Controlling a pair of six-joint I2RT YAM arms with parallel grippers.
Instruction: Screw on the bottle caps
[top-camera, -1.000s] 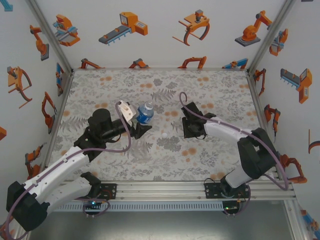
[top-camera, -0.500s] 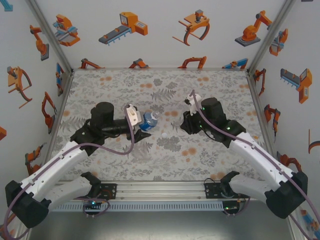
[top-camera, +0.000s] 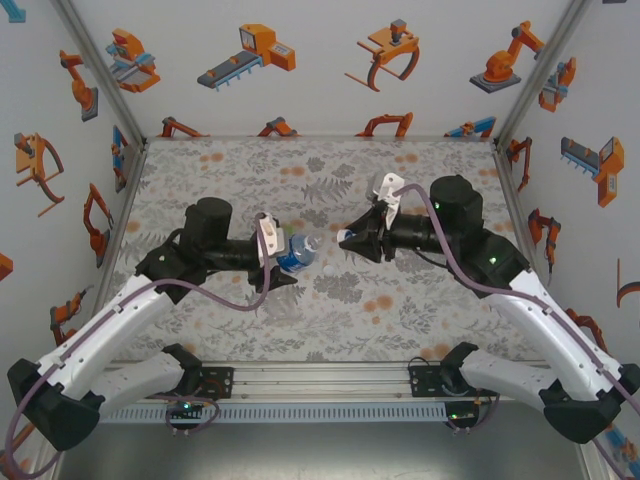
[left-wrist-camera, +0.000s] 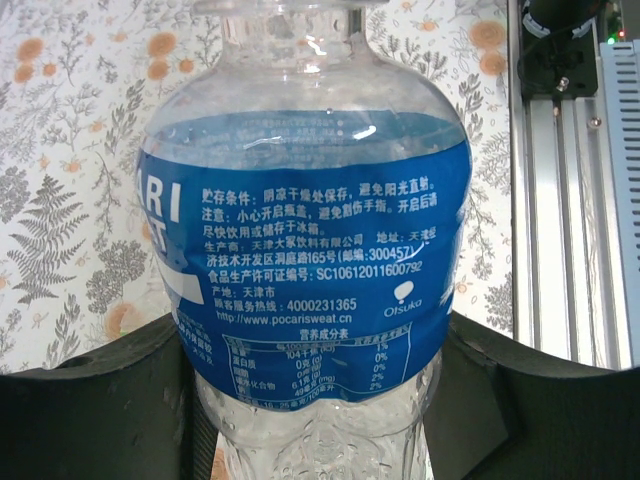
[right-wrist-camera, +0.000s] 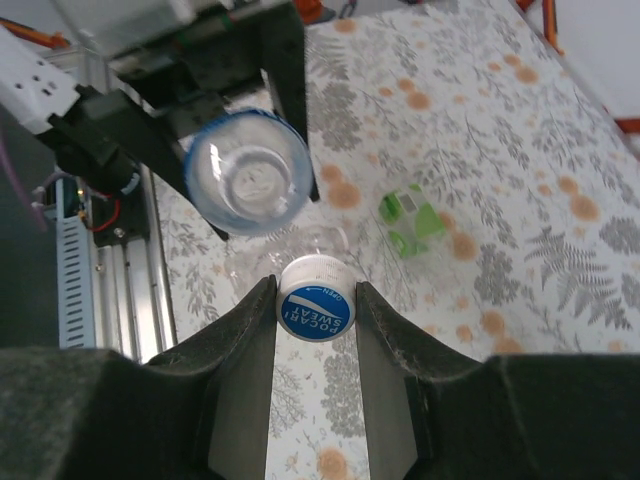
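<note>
Top external, loose object (top-camera: 328, 270): small and white, lying on the bench (top-camera: 400, 330) around its middle, nearer the near edge than both my pincers.
Left pincer (top-camera: 283, 254): clamped on the blue-labelled bottle (top-camera: 295, 250), which I hold tilted over mid-bench with its open mouth toward the right edge.
Right pincer (top-camera: 346, 237): clamped on the held cap (right-wrist-camera: 316, 306), facing the bottle's mouth, near but apart.
</note>
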